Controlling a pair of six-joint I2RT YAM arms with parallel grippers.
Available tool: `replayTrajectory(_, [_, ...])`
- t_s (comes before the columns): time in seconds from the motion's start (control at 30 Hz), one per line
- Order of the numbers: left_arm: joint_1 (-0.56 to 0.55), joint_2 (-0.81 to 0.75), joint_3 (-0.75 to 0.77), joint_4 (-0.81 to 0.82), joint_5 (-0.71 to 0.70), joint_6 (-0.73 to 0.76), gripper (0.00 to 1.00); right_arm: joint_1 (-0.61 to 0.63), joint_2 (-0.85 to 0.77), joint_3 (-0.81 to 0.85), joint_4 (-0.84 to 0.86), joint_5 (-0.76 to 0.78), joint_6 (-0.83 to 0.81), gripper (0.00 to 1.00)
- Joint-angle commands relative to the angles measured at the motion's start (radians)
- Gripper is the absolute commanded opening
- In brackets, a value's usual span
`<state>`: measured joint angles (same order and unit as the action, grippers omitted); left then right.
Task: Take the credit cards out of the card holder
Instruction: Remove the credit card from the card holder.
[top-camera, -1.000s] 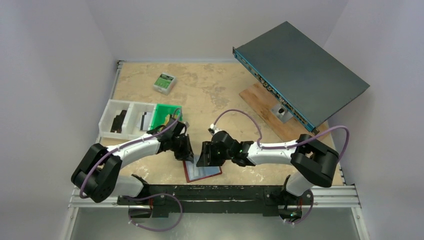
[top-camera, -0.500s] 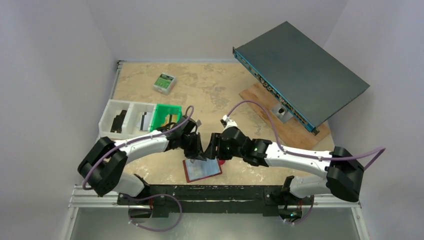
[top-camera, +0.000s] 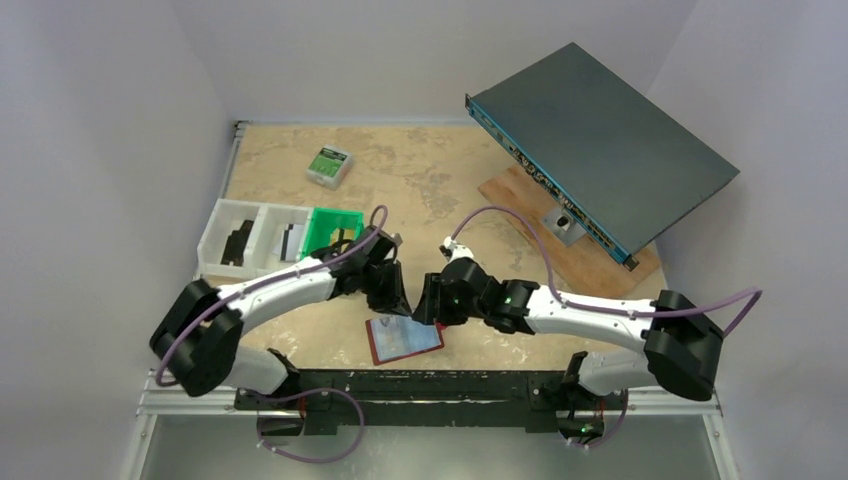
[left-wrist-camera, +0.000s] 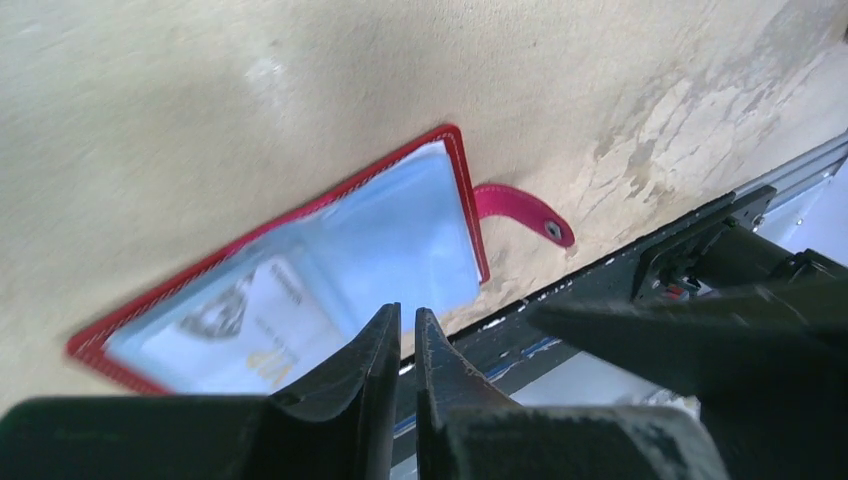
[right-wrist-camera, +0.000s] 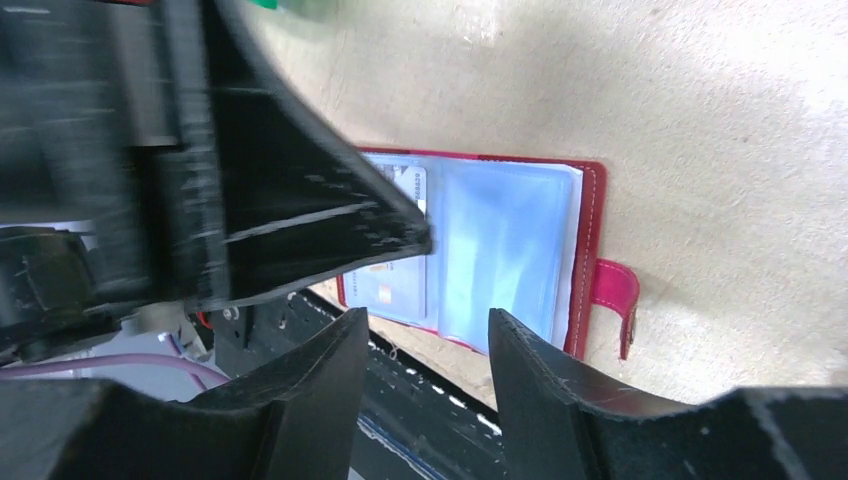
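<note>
Card holder: laid open and flat on the table, close to its near edge, pale blue pockets facing up.
Snap tab: seen sticking out, bent, from one side of the holder, onto the bare table.
Credit card: seen tucked in the pocket of the half away from the tab; only one card can be made out, and its print is too blurred to be read.
Left gripper: jaws brought almost together, with only a thin slit left between them; nothing is held. It is poised above the far edge of the holder, apart from it.
Right gripper: jaws spread about halfway; nothing is held. It is poised above the holder, clear of its surface, with the pockets framed between the fingers.
Grippers together: placed tip to tip just above the far edge of the holder in the top view; contact between them cannot be told.
</note>
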<state>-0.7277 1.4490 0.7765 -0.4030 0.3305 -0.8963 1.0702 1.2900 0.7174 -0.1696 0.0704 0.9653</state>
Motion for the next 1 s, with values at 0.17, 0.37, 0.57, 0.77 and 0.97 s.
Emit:
replayTrajectory(0.17, [0.059, -0.344, -0.085, -0.276, -0.199, 0.046, 0.14, 0.001, 0.125, 0.057, 0.160, -0.170, -0.049, 0.38])
replayTrajectory(0.37, [0.070, -0.351, -0.147, -0.268, -0.177, 0.053, 0.02, 0.002, 0.230, 0.063, 0.239, -0.223, -0.037, 0.34])
replayTrajectory(0.57, [0.069, -0.300, -0.170, -0.219, -0.180, 0.040, 0.00, 0.002, 0.295, 0.054, 0.300, -0.241, -0.025, 0.34])
replayTrajectory(0.77, [0.068, -0.266, -0.179, -0.184, -0.168, 0.046, 0.00, 0.002, 0.328, 0.033, 0.345, -0.261, -0.004, 0.34])
replayTrajectory(0.97, [0.066, -0.230, -0.175, -0.163, -0.162, 0.046, 0.00, -0.001, 0.358, 0.002, 0.381, -0.265, 0.015, 0.34])
